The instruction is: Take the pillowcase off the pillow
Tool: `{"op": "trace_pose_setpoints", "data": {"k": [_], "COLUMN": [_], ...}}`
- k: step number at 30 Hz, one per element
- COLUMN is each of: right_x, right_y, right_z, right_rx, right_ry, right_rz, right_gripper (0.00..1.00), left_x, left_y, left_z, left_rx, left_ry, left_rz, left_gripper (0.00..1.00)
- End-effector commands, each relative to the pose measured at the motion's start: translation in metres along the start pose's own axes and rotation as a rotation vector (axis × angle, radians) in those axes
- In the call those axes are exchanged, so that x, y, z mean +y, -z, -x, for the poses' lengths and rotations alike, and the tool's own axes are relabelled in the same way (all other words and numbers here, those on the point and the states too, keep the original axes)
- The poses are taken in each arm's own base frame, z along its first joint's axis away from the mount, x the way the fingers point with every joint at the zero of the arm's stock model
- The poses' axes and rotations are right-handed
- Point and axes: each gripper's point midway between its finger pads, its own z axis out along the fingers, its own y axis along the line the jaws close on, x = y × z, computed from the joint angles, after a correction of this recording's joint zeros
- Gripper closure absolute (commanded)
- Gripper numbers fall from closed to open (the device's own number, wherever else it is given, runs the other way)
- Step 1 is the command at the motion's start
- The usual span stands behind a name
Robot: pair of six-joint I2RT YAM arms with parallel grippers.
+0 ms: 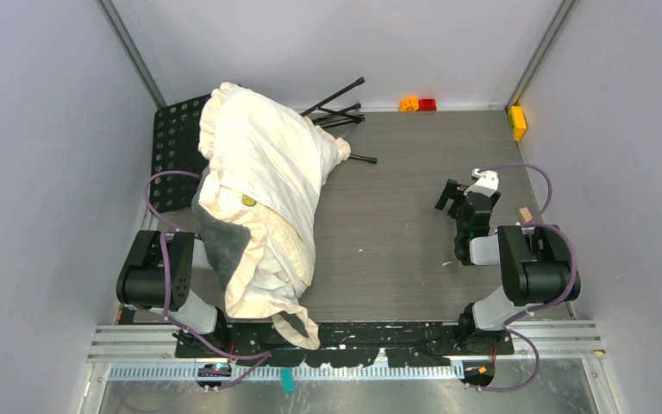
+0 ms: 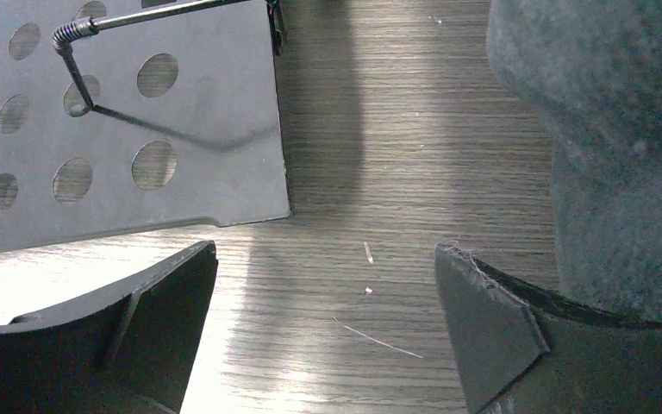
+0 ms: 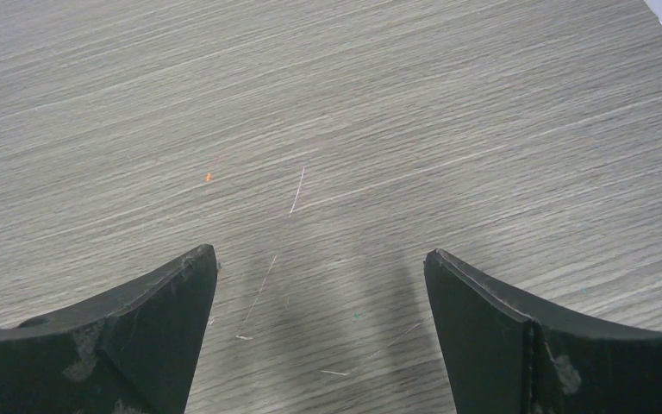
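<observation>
Starting at the far left, a black metal plate punched with round holes (image 1: pixel 172 151) lies flat on the grey wood-grain surface (image 1: pixel 396 224), its right part covered by the bundle. The left arm's elbow (image 1: pixel 157 274) shows at the near left, but from above its grasping end is hidden under cloth. Only the wrist view shows the left pincer (image 2: pixel 327 319), its fingers wide apart with nothing between them, over bare surface just beside the plate's corner. A dark grey felt-like fabric (image 2: pixel 612 129) rises behind the finger on the right of that view; whether it belongs to the cover I cannot tell.

The large off-white smooth cloth pillowcase with a ruffled border (image 1: pixel 263 147) stretches from the far left towards the near edge. It wraps most of the plump pale yellow dotted pillow (image 1: pixel 286 246), of which only a quilted strip and a small olive tag (image 1: pixel 247 200) show.

Thin black rods (image 1: pixel 340 108) stick out from behind the bundle at the far side, their other ends hidden. A small orange block (image 1: pixel 409 103) and a red block (image 1: pixel 427 104) sit against the far wall, too small to make out further.

The right pincer (image 3: pixel 319 328) stands with its fingers apart over bare surface, holding nothing. A small tan wooden block (image 1: pixel 526 214) lies just beside that arm, and a yellow block (image 1: pixel 517 122) sits at the far right edge.
</observation>
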Motion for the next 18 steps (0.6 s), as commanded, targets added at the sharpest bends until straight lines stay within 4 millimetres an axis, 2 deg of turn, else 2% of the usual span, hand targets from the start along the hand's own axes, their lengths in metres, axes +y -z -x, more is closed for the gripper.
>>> {"op": "trace_pose_setpoints", "data": {"k": [1, 4, 9, 13, 15, 18], "right_x": [-0.006, -0.018, -0.016, -0.014, -0.013, -0.008], "right_y": [-0.002, 0.000, 0.009, 0.021, 0.027, 0.037], "right_z": [0.014, 0.018, 0.033, 0.054, 0.063, 0.083], "right_rx": [-0.054, -0.072, -0.092, -0.119, -0.116, -0.124], "right_ry": [-0.015, -0.043, -0.046, -0.054, -0.068, -0.205], "right_rz": [-0.039, -0.109, -0.103, -0.094, -0.087, -0.091], "right_gripper": [0.06, 0.06, 0.06, 0.06, 0.06, 0.06], "left_x": [-0.004, -0.004, -0.002, 0.006, 0.015, 0.020], "left_y": [-0.003, -0.003, -0.002, 0.023, 0.038, 0.054], "left_z": [0.023, 0.023, 0.027, 0.051, 0.075, 0.085], "left_rx": [-0.085, -0.084, -0.099, -0.133, -0.139, -0.071], "left_ry": [-0.002, -0.002, 0.006, 0.036, 0.110, 0.222], "left_rz": [-0.017, -0.017, -0.005, 0.019, 0.062, 0.105], "left_gripper": [0.00, 0.00, 0.00, 0.00, 0.00, 0.00]}}
